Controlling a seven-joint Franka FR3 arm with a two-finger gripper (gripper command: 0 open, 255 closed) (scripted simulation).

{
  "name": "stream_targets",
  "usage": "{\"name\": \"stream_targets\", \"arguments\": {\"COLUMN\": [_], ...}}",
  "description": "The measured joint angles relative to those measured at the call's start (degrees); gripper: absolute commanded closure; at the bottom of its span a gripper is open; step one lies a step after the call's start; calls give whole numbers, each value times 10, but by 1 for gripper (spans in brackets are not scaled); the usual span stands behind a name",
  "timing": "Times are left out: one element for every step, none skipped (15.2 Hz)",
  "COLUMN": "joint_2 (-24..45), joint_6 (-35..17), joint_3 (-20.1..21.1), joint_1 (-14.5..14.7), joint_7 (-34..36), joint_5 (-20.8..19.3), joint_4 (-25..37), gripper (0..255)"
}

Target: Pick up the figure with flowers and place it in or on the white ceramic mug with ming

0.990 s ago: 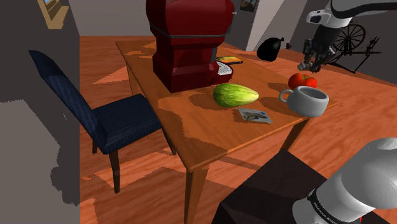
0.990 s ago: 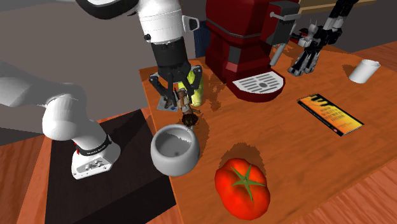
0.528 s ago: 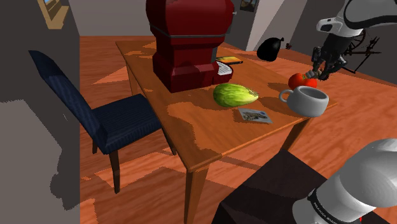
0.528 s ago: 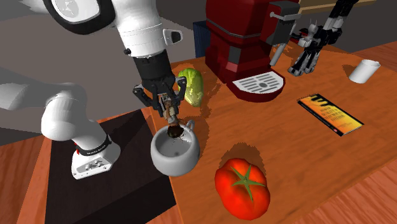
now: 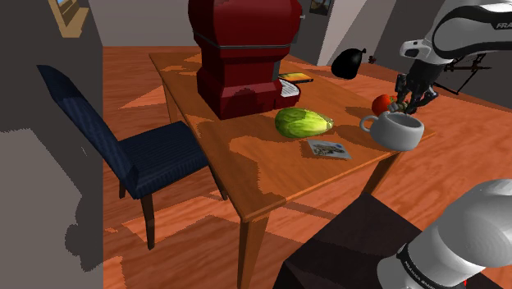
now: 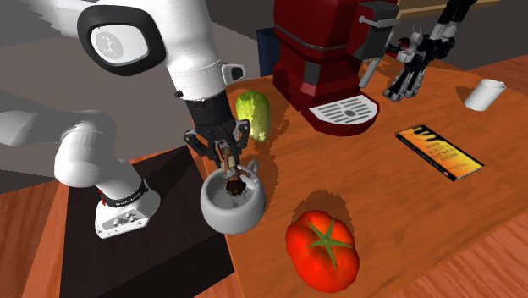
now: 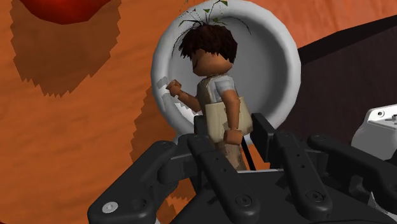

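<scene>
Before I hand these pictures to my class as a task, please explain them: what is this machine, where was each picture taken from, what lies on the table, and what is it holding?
It is a white robot arm on a box, ending in a black two-finger gripper. One picture looks over the table from beside the box, one from the table's other side, and one from a camera on the hand itself. On the table stand a red coffee machine, a green vegetable, a tomato, a photo card, a booklet and a pale mug. The gripper is shut on a small brown-haired figure, head down over the mug's opening.
</scene>
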State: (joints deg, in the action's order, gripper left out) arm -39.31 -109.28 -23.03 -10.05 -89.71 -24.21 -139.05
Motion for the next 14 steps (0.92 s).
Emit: {"name": "stream_targets", "arguments": {"joint_2": [0,-2,0,-1,0,0,0,0,0,0,0,0,0,0], "joint_6": [-7,-14,-20,-23,-25,-25,-25,-26,-26,-26,-26,-26,-26,-26], "joint_3": [-2,-3,-4,-4,-5,-5,-5,-5,-5,-5,-5,-5,-5,-5], "joint_1": [-1,-2,-2,-2,-2,-2,-2,-2,-3,-3,-3,-3,-3,-3], "joint_7": [1,3,5,5,5,5,5,5,5,5,5,5,5,5], "joint_5": [-2,-4,-5,-6,-6,-6,-6,-6,-6,-6,-6,-7,-7,-7], "joint_4": [-7,-15,-20,-23,-24,-25,-25,-25,-25,-25,-26,-26,-26,-26], "gripper": [255,255,255,255,255,255,255,255,255,0,0,0,0,0]}}
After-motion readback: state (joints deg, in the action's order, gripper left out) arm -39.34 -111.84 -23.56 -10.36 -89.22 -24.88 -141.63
